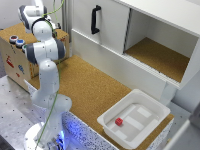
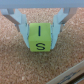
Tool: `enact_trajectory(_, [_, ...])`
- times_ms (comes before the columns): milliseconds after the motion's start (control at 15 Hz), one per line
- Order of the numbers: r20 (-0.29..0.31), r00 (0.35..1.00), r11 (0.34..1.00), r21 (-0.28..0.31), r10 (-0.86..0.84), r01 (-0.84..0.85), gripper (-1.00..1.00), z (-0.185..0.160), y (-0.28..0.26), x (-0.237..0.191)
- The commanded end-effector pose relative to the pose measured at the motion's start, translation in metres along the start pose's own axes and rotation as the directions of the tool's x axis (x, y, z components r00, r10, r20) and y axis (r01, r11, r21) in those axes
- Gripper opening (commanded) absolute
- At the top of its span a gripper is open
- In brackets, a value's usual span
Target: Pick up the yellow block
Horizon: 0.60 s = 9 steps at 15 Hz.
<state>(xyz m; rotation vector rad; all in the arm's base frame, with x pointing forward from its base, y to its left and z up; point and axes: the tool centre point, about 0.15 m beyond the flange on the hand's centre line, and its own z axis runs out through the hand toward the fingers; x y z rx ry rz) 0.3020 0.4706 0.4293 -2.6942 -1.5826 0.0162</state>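
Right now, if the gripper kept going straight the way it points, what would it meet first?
The gripper would meet the cork surface first. The yellow block already sits between its fingers. Whether the block is resting on the cork or lifted above it can't be judged from the wrist view.

White segmented arm (image 1: 46,75), grey joints, green cable (image 1: 51,107)

The arm (image 1: 47,75) stood at the exterior view's left of the bench (image 1: 95,90). A tray (image 1: 134,118) sat on the bench toward the exterior view's right, with a small block (image 1: 119,121) inside it. A cabinet (image 1: 145,40) stood behind the bench. In the wrist view, a lettered block (image 2: 40,37) sat between the tool's (image 2: 40,30) fingers (image 2: 21,25), above the bench surface.
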Motion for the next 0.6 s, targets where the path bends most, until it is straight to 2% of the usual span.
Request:
enact_trajectory(0, [-0.196, 0.974, 0.989, 0.114, 0.116, -0.095, -1.0, -0.025, 0.032, -0.033])
enact_trajectory(133, [-0.239, 0.952, 0.972, 0.179, 0.193, -0.152, -1.0, -0.02, 0.05, -0.055])
enact_trajectory(267, [-0.249, 0.93, 0.954, 0.199, 0.269, -0.223, -1.0, -0.016, 0.07, -0.079])
enact_trajectory(467, [-0.226, 0.898, 0.92, 0.197, 0.379, -0.339, -1.0, -0.009, 0.098, -0.119])
enact_trajectory(533, [-0.24, 0.882, 0.908, 0.212, 0.406, -0.361, -1.0, -0.009, 0.105, -0.133])
